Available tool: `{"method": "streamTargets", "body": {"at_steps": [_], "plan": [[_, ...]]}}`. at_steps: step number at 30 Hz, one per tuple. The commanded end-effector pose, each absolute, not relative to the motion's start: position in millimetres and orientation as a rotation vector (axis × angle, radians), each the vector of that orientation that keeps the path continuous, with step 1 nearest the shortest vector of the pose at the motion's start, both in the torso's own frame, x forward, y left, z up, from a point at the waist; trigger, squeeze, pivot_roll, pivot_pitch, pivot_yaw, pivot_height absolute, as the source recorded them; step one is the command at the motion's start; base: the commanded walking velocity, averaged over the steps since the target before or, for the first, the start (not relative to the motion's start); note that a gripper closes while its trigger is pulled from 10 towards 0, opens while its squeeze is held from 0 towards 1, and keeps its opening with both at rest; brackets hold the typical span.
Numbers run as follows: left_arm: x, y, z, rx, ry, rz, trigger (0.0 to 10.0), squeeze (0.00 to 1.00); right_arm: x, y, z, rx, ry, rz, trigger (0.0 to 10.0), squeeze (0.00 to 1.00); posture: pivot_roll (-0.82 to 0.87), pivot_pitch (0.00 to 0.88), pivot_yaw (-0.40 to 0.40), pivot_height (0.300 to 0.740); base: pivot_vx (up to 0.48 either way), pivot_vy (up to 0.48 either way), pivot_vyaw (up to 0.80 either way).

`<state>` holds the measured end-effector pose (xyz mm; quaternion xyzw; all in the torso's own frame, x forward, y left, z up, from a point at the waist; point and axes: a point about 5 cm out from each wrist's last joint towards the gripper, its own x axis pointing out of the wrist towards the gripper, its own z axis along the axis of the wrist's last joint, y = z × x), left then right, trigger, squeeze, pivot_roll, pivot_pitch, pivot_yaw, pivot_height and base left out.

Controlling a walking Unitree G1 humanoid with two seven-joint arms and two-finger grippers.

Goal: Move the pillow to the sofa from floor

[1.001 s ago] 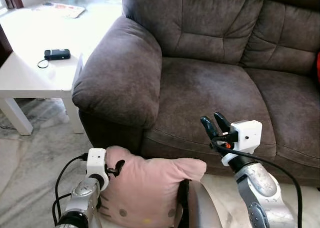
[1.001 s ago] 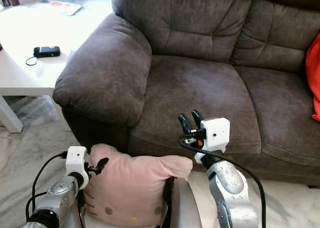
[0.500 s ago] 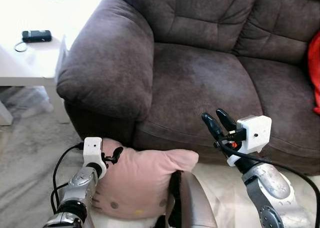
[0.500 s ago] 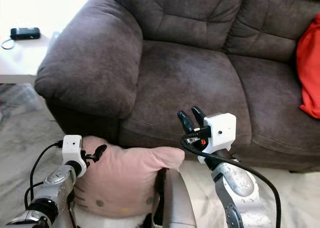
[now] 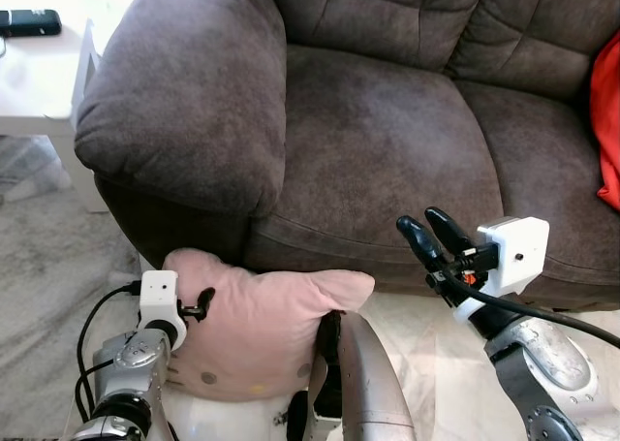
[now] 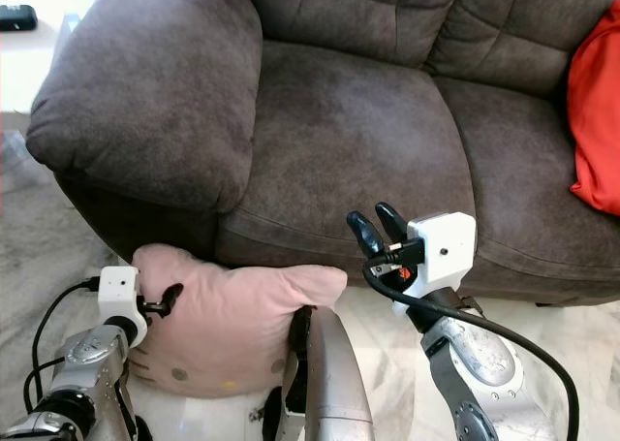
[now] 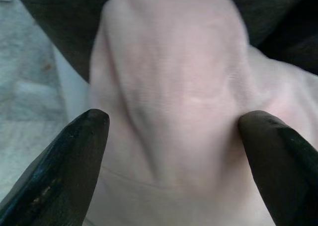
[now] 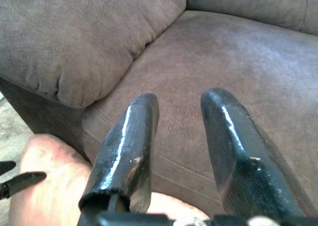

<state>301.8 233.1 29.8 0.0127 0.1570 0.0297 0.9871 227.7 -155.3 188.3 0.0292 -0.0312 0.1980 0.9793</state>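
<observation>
Pillow (image 5: pixel 257 330), pink and soft, sits low in front of the sofa (image 5: pixel 378 141), its top leaning against the seat's front edge, not yet on the cushion. On my left, my left jaws (image 7: pixel 174 136) are spread wide around the pillow's upper corner, one finger (image 7: pixel 74 151) on each side, and I judge they have not closed on it. To the right, my right jaws (image 5: pixel 436 242) hover slightly parted above the seat's front edge, holding nothing. I judge gripping, lifting and placing are all left.
</observation>
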Motion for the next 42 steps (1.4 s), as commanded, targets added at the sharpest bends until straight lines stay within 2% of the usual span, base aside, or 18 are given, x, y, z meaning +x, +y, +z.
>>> {"method": "streamTargets", "body": {"at_steps": [1, 15, 27, 36, 37, 38, 42], "plan": [[297, 234, 24, 0.030, 0.332, 0.080, 10.0, 0.00, 222, -163, 192, 0.044, -0.061, 0.373, 10.0, 0.00, -0.14, 0.297, -0.322, 0.481, 0.000, 0.000, 0.00], [310, 228, 40, -0.127, 0.212, 0.040, 10.0, 0.00, 212, -172, 200, 0.023, -0.041, 0.365, 10.0, 0.00, -0.19, 0.293, -0.343, 0.481, 0.000, 0.000, 0.00], [313, 235, 37, -0.038, 0.333, 0.006, 10.0, 0.00, 208, -175, 203, 0.004, -0.013, 0.376, 10.0, 0.00, -0.20, 0.298, -0.357, 0.481, 0.000, 0.000, 0.00], [310, 234, 31, -0.050, 0.364, 0.015, 10.0, 0.00, 206, -176, 204, -0.004, 0.001, 0.388, 10.0, 0.00, -0.21, 0.300, -0.369, 0.481, 0.000, 0.000, 0.00], [310, 235, 31, -0.046, 0.367, 0.025, 9.5, 0.00, 206, -176, 204, -0.004, 0.003, 0.389, 10.0, 0.00, -0.21, 0.300, -0.370, 0.481, 0.000, 0.000, 0.00], [310, 235, 31, -0.047, 0.366, 0.026, 0.0, 0.00, 207, -175, 204, -0.005, 0.004, 0.391, 10.0, 0.00, -0.21, 0.301, -0.371, 0.481, 0.000, 0.000, 0.00], [310, 234, 31, -0.047, 0.366, 0.026, 0.0, 0.00, 207, -174, 204, -0.004, 0.007, 0.394, 10.0, 0.00, -0.20, 0.301, -0.371, 0.481, 0.000, 0.000, 0.00]]}}
